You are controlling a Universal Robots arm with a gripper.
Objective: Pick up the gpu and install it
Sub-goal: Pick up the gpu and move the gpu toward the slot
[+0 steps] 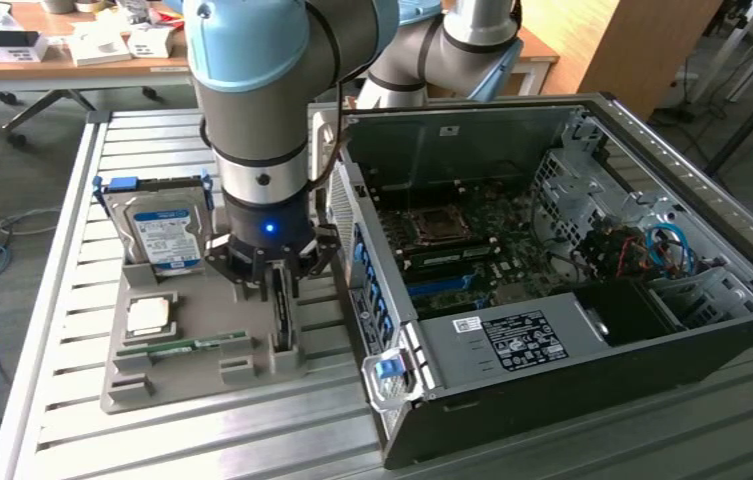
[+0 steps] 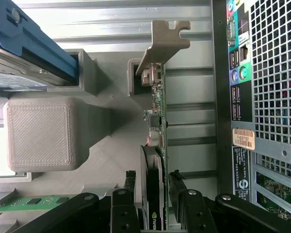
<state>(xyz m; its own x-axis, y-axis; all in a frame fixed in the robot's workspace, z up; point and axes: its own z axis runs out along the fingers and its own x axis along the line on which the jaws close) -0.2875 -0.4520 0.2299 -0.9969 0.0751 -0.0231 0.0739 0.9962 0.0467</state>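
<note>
**A:** Where is the gpu (image 1: 283, 322) sitting, that thin black expansion card with the silvery metal bracket?

**B:** It is standing on its long edge in a slot of the grey ribbed plastic holder (image 1: 136, 388). The holder is lying just beside the open black metal computer case (image 1: 696, 330), and the card is in the slot nearest the case's rear panel. I think the slot is there to keep the card upright, so its upper edge is sticking up free for a grasp from above.

**A:** And the black claw (image 2: 153, 173)?

**B:** It is hanging straight over the card with its jaws standing open. One black finger (image 2: 130, 191) is flanking each flat face, away from the bracket end. It is gripping nothing as far as I can judge, since a thin gap is showing on each side.

**A:** Why across the card like that?

**B:** Probably so the jaws are closing on the broad flat faces rather than the thin edges.

**A:** Which way is the card pointing?

**B:** Its long axis is running parallel to the case's rear panel. The bracket end is lying level with the coloured ports (image 2: 235, 73) on that panel. The flat faces are facing toward the case and away from it.

**A:** Anything else parked there?

**B:** A blue-labelled silver hard drive (image 1: 167, 238) and a narrow green RAM stick (image 1: 196, 343) are resting in the holder, both farther from the case than the card.
</note>
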